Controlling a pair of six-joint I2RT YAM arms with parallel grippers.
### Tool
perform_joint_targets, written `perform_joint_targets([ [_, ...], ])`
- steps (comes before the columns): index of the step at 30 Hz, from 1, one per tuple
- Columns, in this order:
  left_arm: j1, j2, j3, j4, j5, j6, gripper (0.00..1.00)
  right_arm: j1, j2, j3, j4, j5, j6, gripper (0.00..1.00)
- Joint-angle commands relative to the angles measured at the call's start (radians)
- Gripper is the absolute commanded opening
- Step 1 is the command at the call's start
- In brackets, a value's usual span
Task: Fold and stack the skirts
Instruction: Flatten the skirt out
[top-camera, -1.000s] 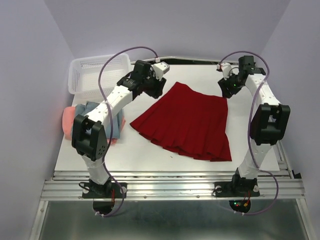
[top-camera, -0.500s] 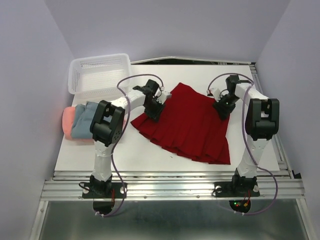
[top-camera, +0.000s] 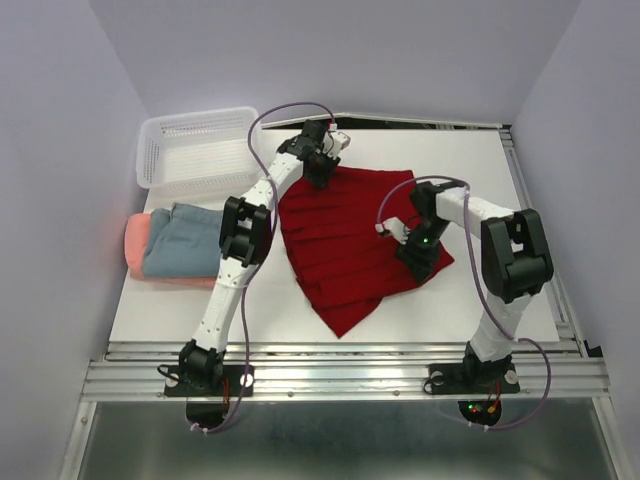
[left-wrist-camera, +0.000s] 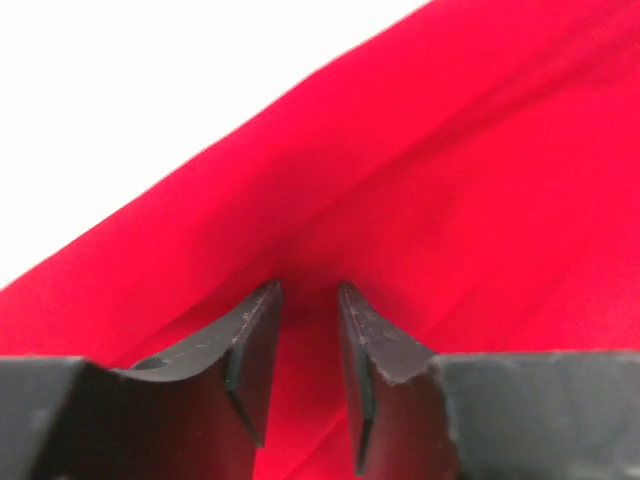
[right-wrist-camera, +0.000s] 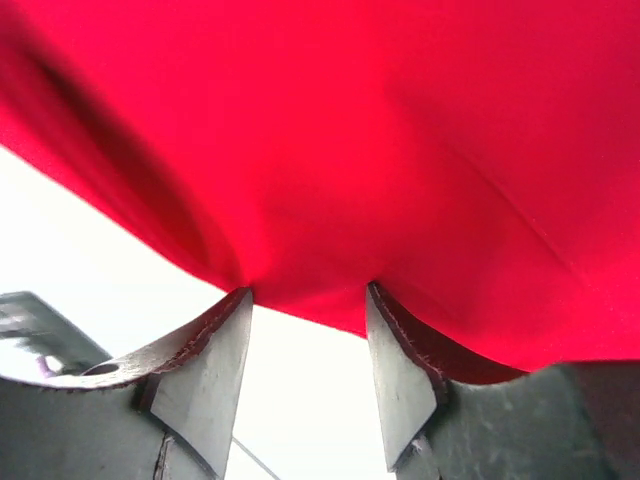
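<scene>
Lying at the left edge of the table (top-camera: 500, 170): the blue-grey skirt (top-camera: 188, 245) folded over the salmon-pink skirt (top-camera: 134, 240), just below the white basket (top-camera: 195, 150). Left gripper (top-camera: 322, 168), upper centre, is partly open and opening at the dark red skirt (top-camera: 335, 250), which lies crumpled mid-table. Right gripper (top-camera: 415, 255) is at the skirt's right edge, jaws partly apart; I cannot tell whether it has hold. Bare table shows upper right and lower right.

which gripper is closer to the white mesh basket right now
Left. The left gripper is at the far edge of the red skirt, just right of the basket; the right gripper is at the skirt's right side, well away from the basket.
</scene>
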Motion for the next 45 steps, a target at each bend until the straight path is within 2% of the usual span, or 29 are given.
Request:
perform_joint_targets([
  [1, 0.005, -0.097, -0.096, 0.116, -0.101, 0.047, 0.47, 0.153, -0.012, 0.008, -0.153, -0.204, 0.020, 0.55],
  [2, 0.005, -0.136, -0.153, 0.186, -0.109, 0.052, 0.50, 0.153, -0.019, 0.046, -0.171, -0.241, 0.041, 0.55],
  [5, 0.005, -0.313, -0.323, 0.232, -0.095, 0.055, 0.51, 0.153, -0.045, 0.178, -0.161, -0.292, 0.100, 0.53],
  [8, 0.006, -0.417, -0.387, 0.205, -0.042, 0.040, 0.51, 0.153, -0.078, 0.287, -0.110, -0.393, 0.195, 0.53],
  [12, 0.006, -0.506, -0.534, 0.173, 0.023, 0.003, 0.51, 0.217, -0.087, 0.326, 0.018, -0.474, 0.340, 0.55],
  [14, 0.008, -0.520, -0.577, 0.158, 0.044, -0.014, 0.51, 0.256, -0.087, 0.298, 0.150, -0.478, 0.445, 0.55],
  [18, 0.009, -0.519, -0.666, 0.162, 0.092, -0.052, 0.51, 0.354, -0.035, 0.269, 0.281, -0.479, 0.532, 0.51],
  [26, 0.014, -0.454, -0.652, 0.153, 0.116, -0.091, 0.50, 0.475, 0.033, 0.165, 0.427, -0.456, 0.606, 0.48],
  [35, 0.023, -0.382, -0.562, 0.122, 0.112, -0.101, 0.50, 0.636, -0.006, 0.051, 0.234, -0.537, 0.423, 0.43],
  [39, 0.023, -0.365, -0.531, 0.116, 0.109, -0.103, 0.50, 0.645, -0.013, 0.071, -0.012, -0.608, 0.233, 0.36],
  [40, 0.023, -0.362, -0.525, 0.114, 0.109, -0.103, 0.50, 0.645, -0.021, 0.074, -0.047, -0.603, 0.218, 0.33],
  [42, 0.023, -0.359, -0.513, 0.108, 0.107, -0.101, 0.50, 0.645, -0.038, 0.068, -0.111, -0.580, 0.164, 0.31],
  [43, 0.023, -0.359, -0.511, 0.108, 0.106, -0.098, 0.50, 0.655, -0.051, 0.059, -0.119, -0.571, 0.162, 0.38],
  [44, 0.023, -0.358, -0.510, 0.107, 0.103, -0.092, 0.50, 0.655, -0.090, 0.036, -0.111, -0.530, 0.155, 0.55],
  [45, 0.023, -0.356, -0.507, 0.102, 0.100, -0.088, 0.50, 0.664, -0.114, 0.028, -0.105, -0.508, 0.155, 0.55],
])
